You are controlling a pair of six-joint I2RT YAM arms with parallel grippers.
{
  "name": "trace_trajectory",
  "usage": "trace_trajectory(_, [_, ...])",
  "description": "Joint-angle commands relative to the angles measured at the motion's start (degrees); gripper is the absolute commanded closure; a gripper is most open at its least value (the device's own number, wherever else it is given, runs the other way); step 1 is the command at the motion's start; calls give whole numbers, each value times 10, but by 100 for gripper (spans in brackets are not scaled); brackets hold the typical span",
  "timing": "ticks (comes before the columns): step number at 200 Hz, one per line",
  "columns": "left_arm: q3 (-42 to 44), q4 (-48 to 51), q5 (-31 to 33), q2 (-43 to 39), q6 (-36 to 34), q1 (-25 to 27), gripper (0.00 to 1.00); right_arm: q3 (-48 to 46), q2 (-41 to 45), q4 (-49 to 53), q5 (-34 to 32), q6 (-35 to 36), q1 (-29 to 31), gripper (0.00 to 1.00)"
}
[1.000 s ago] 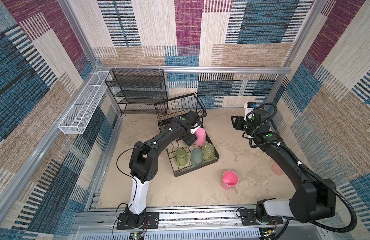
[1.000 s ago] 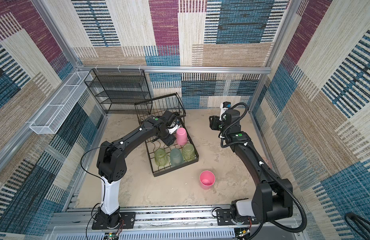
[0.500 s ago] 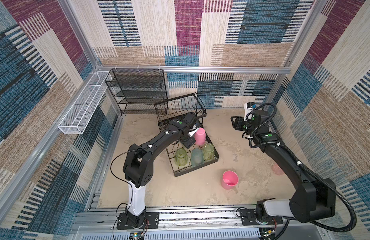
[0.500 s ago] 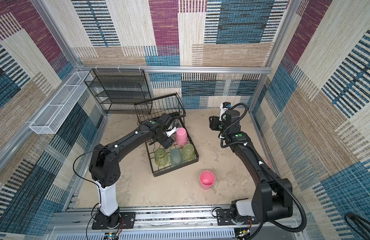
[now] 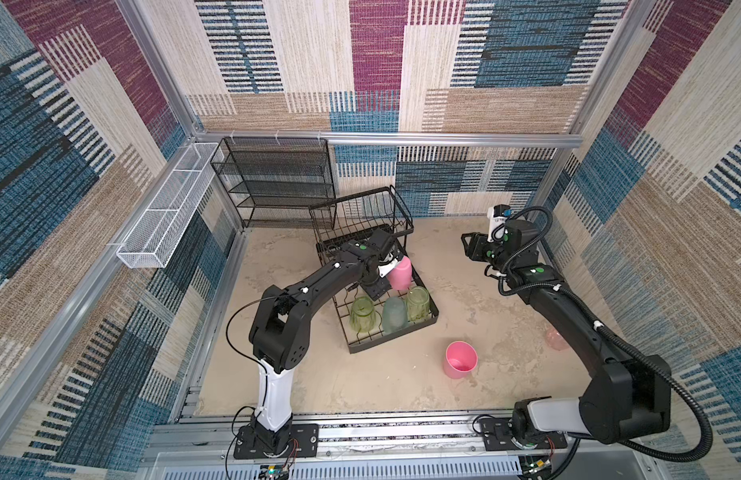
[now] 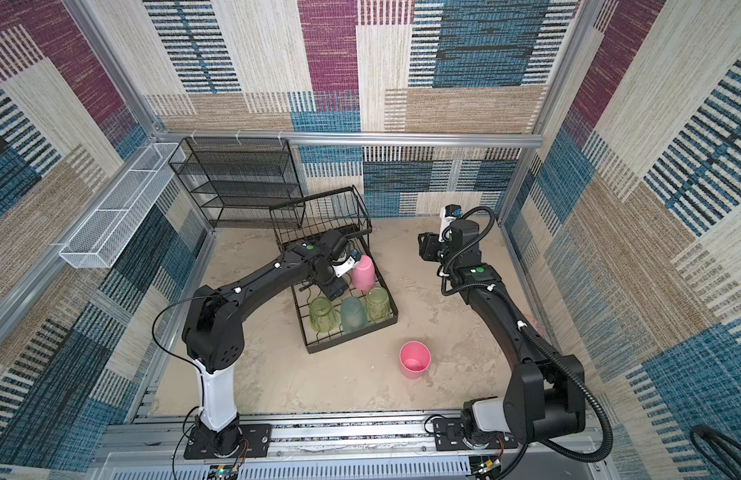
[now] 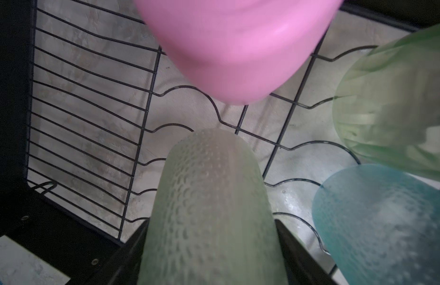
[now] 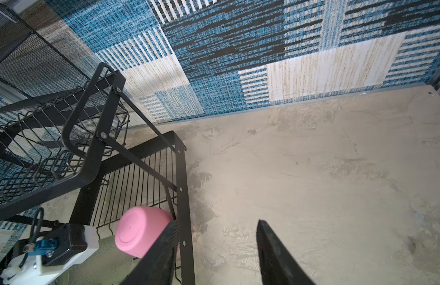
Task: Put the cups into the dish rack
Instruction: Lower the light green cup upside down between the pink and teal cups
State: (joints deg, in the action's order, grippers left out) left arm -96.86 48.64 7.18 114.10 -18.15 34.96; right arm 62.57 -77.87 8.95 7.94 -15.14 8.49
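We count three yellow-green cups (image 5: 362, 313) (image 5: 418, 303) (image 7: 209, 209), one teal cup (image 5: 393, 314), two pink cups (image 5: 400, 272) (image 5: 460, 359), one reddish-pink cup (image 5: 554, 338) at four o'clock from the one dish rack (image 5: 360, 216), one mesh shelf (image 5: 277, 183), one white trough (image 5: 165, 216).

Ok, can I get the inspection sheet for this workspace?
Surface: beige floor, mottled.
Job's things: rack holds upturned pink cup, teal cup, green cup; second pink cup upright on floor; reddish cup half hidden behind right arm.
Clutter: nothing seen.
Pincers: left pincer shut on textured cup inside rack; right pincer open, empty.
Cables: thin loop on left arm, hose on right arm.
Surroundings: carpeted walls, mesh shelf, white trough.
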Motion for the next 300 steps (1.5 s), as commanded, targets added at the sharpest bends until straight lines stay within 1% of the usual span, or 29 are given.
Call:
trace_trajectory(1, [0, -14, -5, 5, -7, -2, 36, 2, -2, -14, 5, 4, 0, 46])
trace_trajectory(122, [-7, -6, -28, 25, -2, -15, 31, -1, -9, -17, 11, 2, 0, 46])
trace_trajectory(153, [-13, 0, -23, 31, -3, -15, 28, -1, -11, -18, 12, 2, 0, 46])
trace_trajectory(274, [-23, 7, -19, 38, -1, -15, 24, 5, -17, -18, 19, 5, 0, 46])
trace_trajectory(300, [-28, 9, -13, 38, 0, -15, 21, 4, -15, -18, 20, 5, 0, 46])
